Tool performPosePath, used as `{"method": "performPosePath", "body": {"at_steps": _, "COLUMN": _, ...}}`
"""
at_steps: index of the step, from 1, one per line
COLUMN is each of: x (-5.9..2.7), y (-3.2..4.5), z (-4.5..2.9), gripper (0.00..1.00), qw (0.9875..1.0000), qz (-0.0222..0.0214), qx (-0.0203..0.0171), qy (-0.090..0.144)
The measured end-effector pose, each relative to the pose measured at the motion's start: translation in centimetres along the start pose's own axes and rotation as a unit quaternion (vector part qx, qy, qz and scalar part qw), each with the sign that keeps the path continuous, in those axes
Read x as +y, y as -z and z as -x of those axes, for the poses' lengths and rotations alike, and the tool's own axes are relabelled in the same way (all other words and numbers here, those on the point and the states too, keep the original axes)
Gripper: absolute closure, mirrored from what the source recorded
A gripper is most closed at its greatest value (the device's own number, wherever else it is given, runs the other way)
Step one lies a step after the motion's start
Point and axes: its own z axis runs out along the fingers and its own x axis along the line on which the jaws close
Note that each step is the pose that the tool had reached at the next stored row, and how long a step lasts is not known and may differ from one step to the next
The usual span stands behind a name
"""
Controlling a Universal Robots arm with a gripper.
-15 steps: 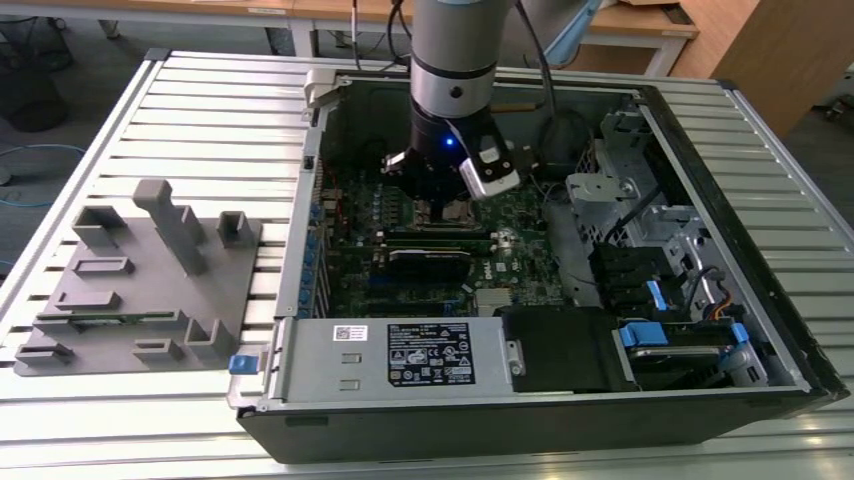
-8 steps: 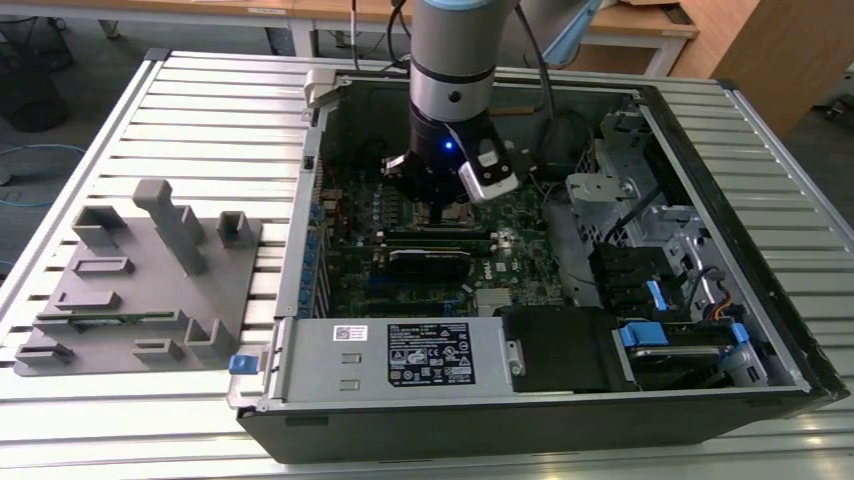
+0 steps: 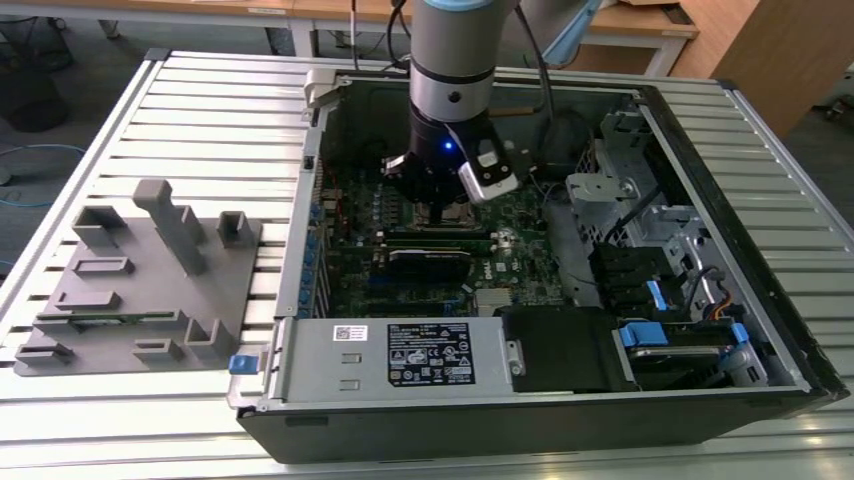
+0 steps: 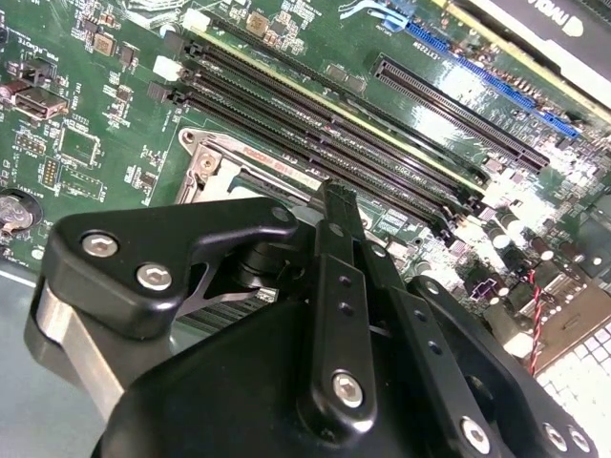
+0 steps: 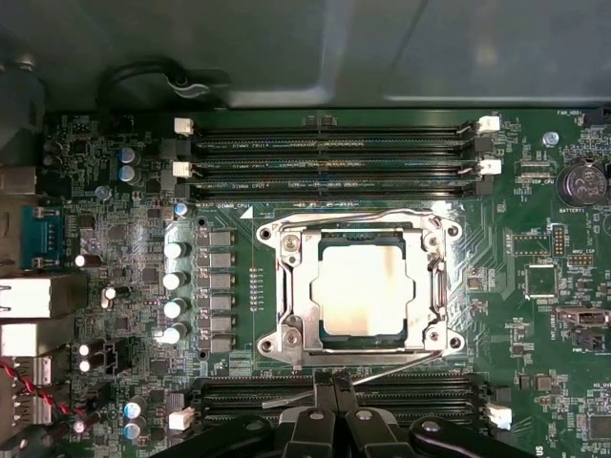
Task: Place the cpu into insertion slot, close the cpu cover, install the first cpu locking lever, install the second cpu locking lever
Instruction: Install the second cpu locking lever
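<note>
cover (image 5: 286,296): judged already shut on slot (image 5: 321,336), just ahead of tool.
cpu (image 5: 363,289): seated in slot, seen thru cover window.
levers: one wire (image 5: 401,361) near fingertips; latch state not discernible.
gripper (image 5: 333,384): fingers pinched together, nothing seen held.

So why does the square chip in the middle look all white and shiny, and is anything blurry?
In the first wrist view, light bounces off the cpu's metal top, washing it nearly white, and glints on the cpu cover. In the second wrist view, glare whitens patches of the board beside the long slots, and the close-up claw looks soft. In the exterior view, the case shades the board.
</note>
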Motion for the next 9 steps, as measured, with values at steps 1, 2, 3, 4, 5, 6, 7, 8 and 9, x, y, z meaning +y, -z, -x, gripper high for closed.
{"method": "performPosePath", "body": {"at_steps": 1, "x": 0.0, "y": -0.05, "z": -0.01, "gripper": 0.9, "qw": 1.0, "qz": 0.0001, "qx": -0.0001, "qy": 0.0}}
{"method": "performPosePath", "body": {"at_steps": 2, "x": 0.0, "y": -0.14, "z": -0.01, "gripper": 0.9, "qw": 1.0, "qz": 0.0, "qx": 0.0, "qy": 0.0}}
{"method": "performPosePath", "body": {"at_steps": 3, "x": -0.01, "y": -0.27, "z": -0.02, "gripper": 0.9, "qw": 1.0, "qz": -0.0001, "qx": 0.0, "qy": 0.0}}
{"method": "performPosePath", "body": {"at_steps": 4, "x": -0.02, "y": -0.42, "z": -0.02, "gripper": 0.9, "qw": 1.0, "qz": -0.0001, "qx": -0.0001, "qy": 0.0}}
{"method": "performPosePath", "body": {"at_steps": 5, "x": -0.03, "y": -0.57, "z": -0.03, "gripper": 0.9, "qw": 1.0, "qz": -0.0002, "qx": 0.0, "qy": 0.0}}
{"method": "performPosePath", "body": {"at_steps": 6, "x": -0.03, "y": -0.7, "z": -0.03, "gripper": 0.9, "qw": 1.0, "qz": -0.0002, "qx": -0.0001, "qy": 0.0}}
{"method": "performPosePath", "body": {"at_steps": 7, "x": -0.03, "y": -0.81, "z": -0.03, "gripper": 0.9, "qw": 1.0, "qz": -0.0001, "qx": -0.0001, "qy": 0.0}}
{"method": "performPosePath", "body": {"at_steps": 8, "x": -0.03, "y": -0.89, "z": -0.04, "gripper": 0.9, "qw": 1.0, "qz": -0.0001, "qx": -0.0001, "qy": 0.0}}
{"method": "performPosePath", "body": {"at_steps": 9, "x": -0.04, "y": -0.96, "z": -0.04, "gripper": 0.9, "qw": 1.0, "qz": -0.0001, "qx": -0.0001, "qy": 0.0}}
